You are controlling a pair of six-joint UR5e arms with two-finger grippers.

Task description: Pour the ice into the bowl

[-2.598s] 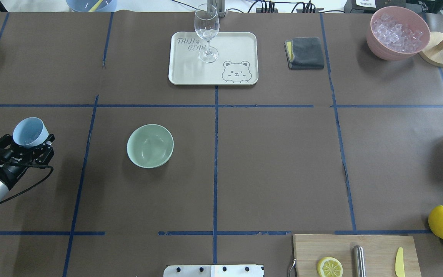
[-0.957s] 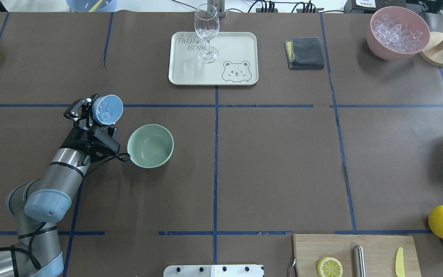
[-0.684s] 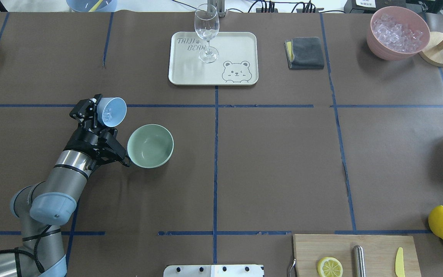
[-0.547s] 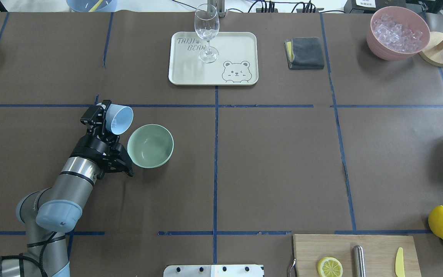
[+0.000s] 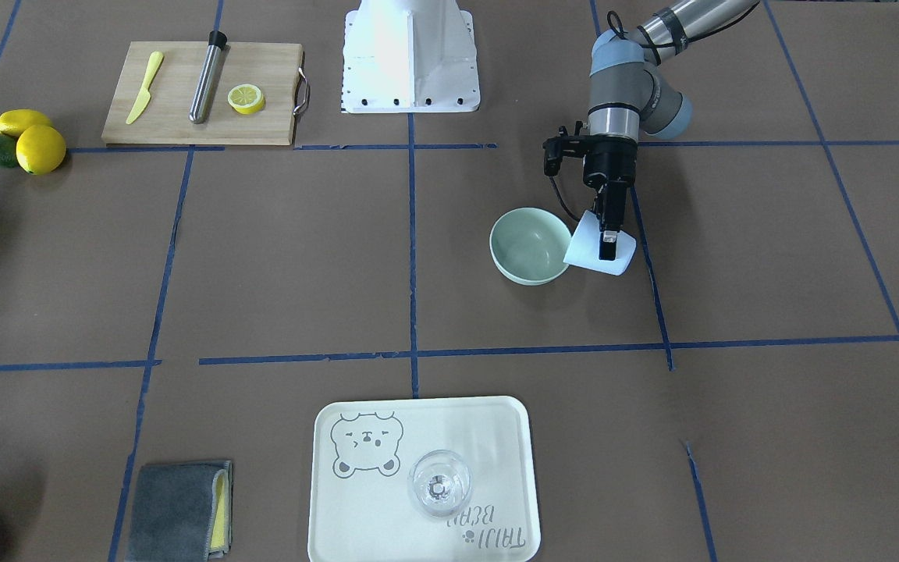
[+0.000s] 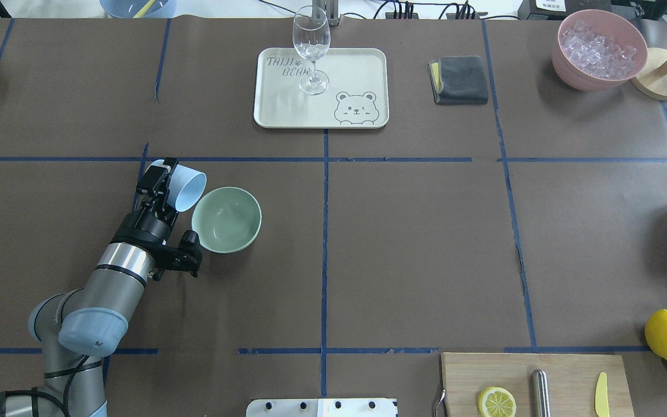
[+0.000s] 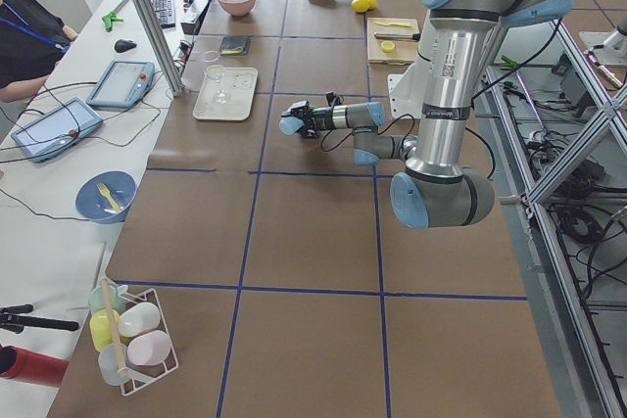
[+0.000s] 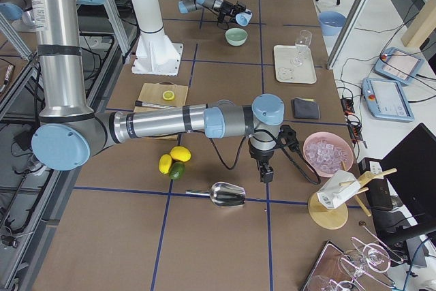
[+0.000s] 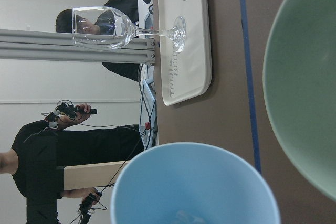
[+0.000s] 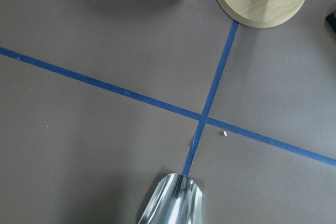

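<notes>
Light blue cup (image 6: pixel 189 185) is held clamped in left gripper (image 6: pixel 161 179), tipped sideways, mouth just beside bowl (image 6: pixel 226 220). Right gripper (image 8: pixel 265 174): open and empty.

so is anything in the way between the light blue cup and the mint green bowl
Nothing visible. The left claw holds the light blue cup tipped, its mouth next to the rim of the round pale mint-green bowl, which looks empty.

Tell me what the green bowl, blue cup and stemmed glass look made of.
Bowl: likely ceramic or melamine; smooth matte mint surface, no sharp glare.
Cup: probably plastic; thin, even pale-blue wall with a dull sheen.
Glass: clear glass, possibly clear plastic; see-through, with bright highlights on bowl and foot.
</notes>
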